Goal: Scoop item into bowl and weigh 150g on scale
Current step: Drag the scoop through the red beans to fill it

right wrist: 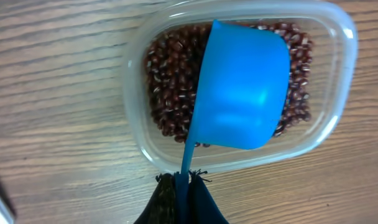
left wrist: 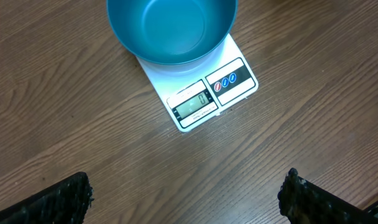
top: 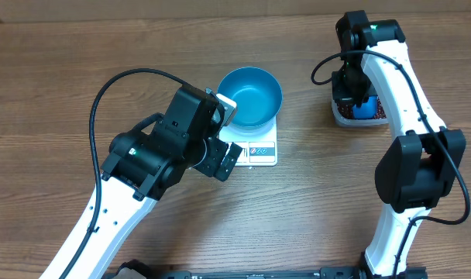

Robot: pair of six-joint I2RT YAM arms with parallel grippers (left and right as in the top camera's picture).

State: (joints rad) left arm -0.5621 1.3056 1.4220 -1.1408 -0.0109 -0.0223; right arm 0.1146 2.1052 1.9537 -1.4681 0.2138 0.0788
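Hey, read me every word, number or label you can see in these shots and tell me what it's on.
"0": on the display of the scale.
Markings on the scale's three buttons: too small to read.
No writing shows on the bowl, tub or scoop.

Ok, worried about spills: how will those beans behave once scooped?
The beans look small, smooth and loose, so they'd probably pour freely and roll if spilled. The right hand holds the scoop by its thin handle, so a tilt may shed some.
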